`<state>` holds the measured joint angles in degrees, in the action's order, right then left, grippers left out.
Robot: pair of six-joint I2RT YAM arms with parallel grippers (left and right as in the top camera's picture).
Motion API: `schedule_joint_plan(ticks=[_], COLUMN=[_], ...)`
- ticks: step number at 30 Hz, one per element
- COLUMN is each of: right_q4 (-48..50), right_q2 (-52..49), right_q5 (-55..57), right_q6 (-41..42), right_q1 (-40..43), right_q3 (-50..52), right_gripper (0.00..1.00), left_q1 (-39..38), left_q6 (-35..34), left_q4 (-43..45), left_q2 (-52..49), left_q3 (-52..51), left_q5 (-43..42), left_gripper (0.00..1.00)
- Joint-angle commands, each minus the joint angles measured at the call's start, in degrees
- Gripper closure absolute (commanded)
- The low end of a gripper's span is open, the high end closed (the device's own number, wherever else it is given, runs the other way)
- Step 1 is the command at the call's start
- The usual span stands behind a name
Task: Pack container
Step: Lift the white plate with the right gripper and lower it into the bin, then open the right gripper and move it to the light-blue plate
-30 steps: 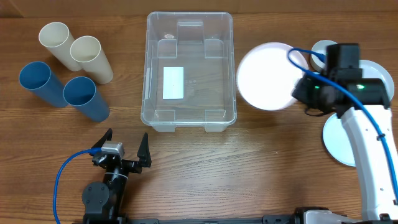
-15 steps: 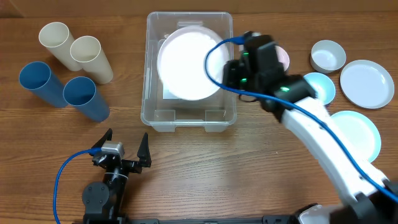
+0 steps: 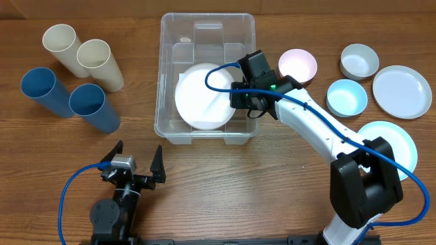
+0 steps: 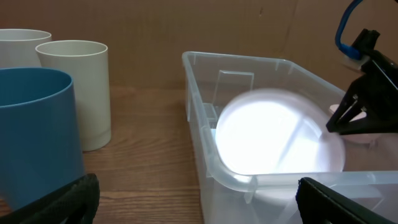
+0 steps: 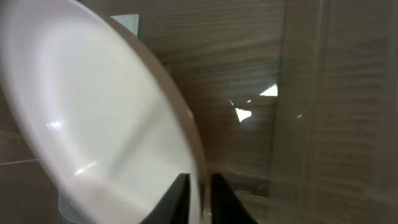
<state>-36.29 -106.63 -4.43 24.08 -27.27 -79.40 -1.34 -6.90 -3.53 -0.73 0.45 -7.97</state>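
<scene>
The clear plastic container [image 3: 167, 47] stands at the table's middle back; it also shows in the left wrist view [image 4: 205, 124]. My right gripper [image 3: 240, 102] reaches over its right wall and is opening to let go of the rim of a white plate [image 3: 201, 96], inside the container, low over its floor. In the right wrist view the fingers [image 5: 199, 196] are parting around the plate's edge [image 5: 93, 118]. The plate also shows in the left wrist view [image 4: 273, 134]. My left gripper [image 3: 136, 165] is open and empty, in front of the container's near left corner.
Two cream cups [image 3: 82, 54] and two blue cups [image 3: 68, 99] lie at the left. At the right are a pink bowl [image 3: 298, 64], a blue bowl [image 3: 347, 96], a grey bowl [image 3: 360, 60] and two more plates [image 3: 402, 90], [image 3: 398, 136].
My right arm carried the white plate from the right side of the table into the container and lowered it toward the near end. The left arm has not moved.
</scene>
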Motion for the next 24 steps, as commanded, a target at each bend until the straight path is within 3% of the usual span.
schedule_joint_plan(ticks=[1,9,13,16,19,24], right_q4=[-0.7,-2.0,-7.0,-14.9,-25.3,-45.4], right_q2=[-0.3,-0.3,-0.3,-0.3,-0.3,-0.2], right_q5=[0.2,-1.8,-3.5,-3.1,0.8,8.3], right_q6=[-0.3,-3.8,-5.1,-5.9,-1.6,6.7], right_q1=[-0.1,-0.2,-1.6,-3.6,-3.3,5.9], right_q3=[-1.1,-1.6,-9.1,-20.5,-32.0,-44.9], right_gripper=[0.62,0.6,0.6,0.6,0.56,0.47], left_q1=[0.6,0.6,0.6,0.6,0.6,0.6], left_q6=[0.5,0.5,0.5,0.5,0.5,0.5], left_q4=[-0.1,-0.1,-0.1,-0.1,-0.1,-0.1], left_q2=[0.5,0.5,0.5,0.5,0.5,0.5], left_q3=[-0.2,-0.2,-0.2,-0.2,-0.2,-0.2], left_q5=[-0.6,-0.6,-0.6,-0.6,-0.6,-0.6], left_gripper=[0.0,0.0,0.0,0.0,0.0,0.0])
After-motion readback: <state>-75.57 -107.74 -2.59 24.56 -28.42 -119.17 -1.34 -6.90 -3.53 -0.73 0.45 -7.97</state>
